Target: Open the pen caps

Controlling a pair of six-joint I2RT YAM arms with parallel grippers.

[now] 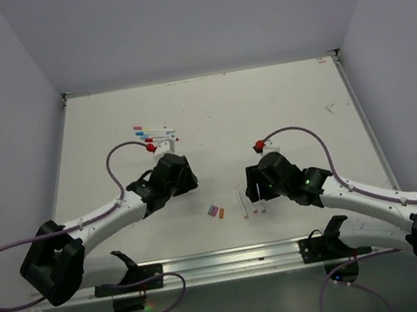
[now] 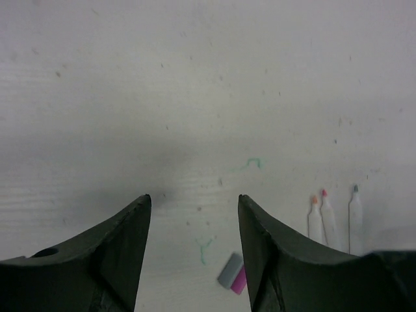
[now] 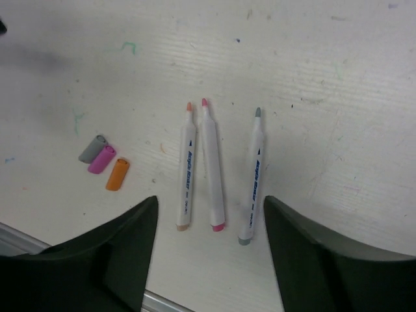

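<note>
Beyond the three pens [image 3: 211, 169] I have bare table [image 3: 312, 52]; left of them, three caps [image 3: 103, 159] crowd my way.

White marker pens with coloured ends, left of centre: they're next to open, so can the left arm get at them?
Probably yes: the white marker pens lie close beside the left arm with nothing between; its jaws stand open and empty, though pointed elsewhere.

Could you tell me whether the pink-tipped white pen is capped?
Uncapped: the slim white pink-tipped pen shows its bare nib; a stubby pink plastic cap lies loose nearby.
</note>
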